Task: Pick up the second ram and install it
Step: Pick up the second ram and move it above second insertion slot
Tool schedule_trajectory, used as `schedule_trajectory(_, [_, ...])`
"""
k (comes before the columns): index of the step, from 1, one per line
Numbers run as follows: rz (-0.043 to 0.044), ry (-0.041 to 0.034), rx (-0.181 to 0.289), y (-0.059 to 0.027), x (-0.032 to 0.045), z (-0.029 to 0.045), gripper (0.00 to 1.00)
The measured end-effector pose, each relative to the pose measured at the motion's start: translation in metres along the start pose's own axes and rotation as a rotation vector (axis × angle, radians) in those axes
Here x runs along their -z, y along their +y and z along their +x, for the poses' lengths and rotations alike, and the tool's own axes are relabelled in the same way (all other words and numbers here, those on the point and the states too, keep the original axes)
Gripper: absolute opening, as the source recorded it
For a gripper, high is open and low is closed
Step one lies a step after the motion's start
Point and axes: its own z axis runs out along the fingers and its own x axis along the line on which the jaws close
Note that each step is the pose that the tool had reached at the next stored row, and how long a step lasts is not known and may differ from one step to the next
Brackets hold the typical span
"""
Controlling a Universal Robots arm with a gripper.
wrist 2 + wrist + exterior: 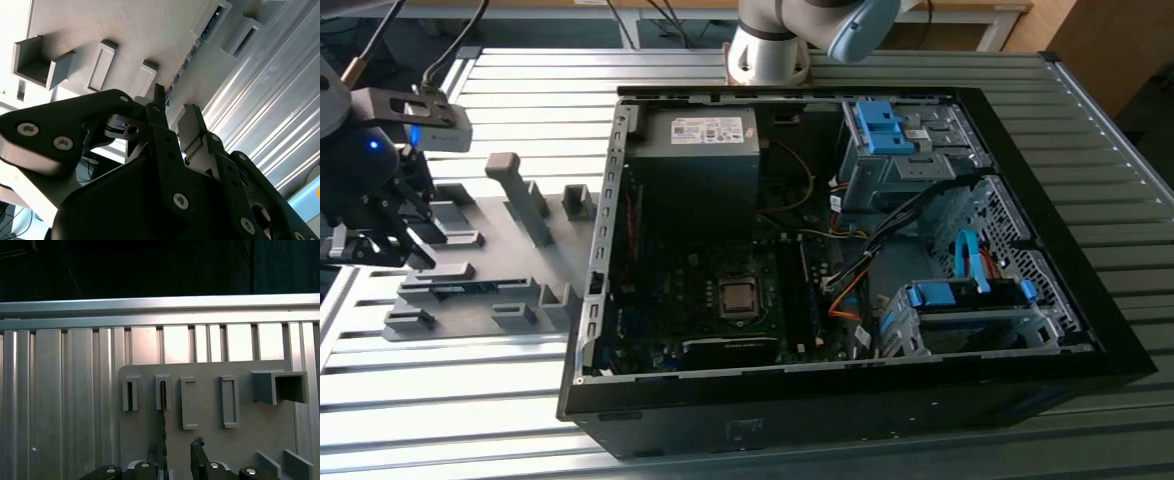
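Gripper [175, 446] released, jaws parted astride the second ram [163, 415]. The ram stands on edge in a slot of the grey holder plate [250, 430], upright, I judge, so its flat sides can be pinched. The open computer case [854, 250] stands just beside.

Black jaws, parted, set at the near end of the second ram [184, 62], a thin stick standing on edge in slotted holders on a grey fixture plate [125, 30] on the ribbed aluminium desk [280, 90].
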Motion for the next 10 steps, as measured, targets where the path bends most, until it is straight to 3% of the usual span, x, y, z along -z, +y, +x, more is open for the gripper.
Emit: schedule_trajectory(10, [0.0, 0.0001, 0.002, -0.0003, -0.0114, 0.0007, 0.38])
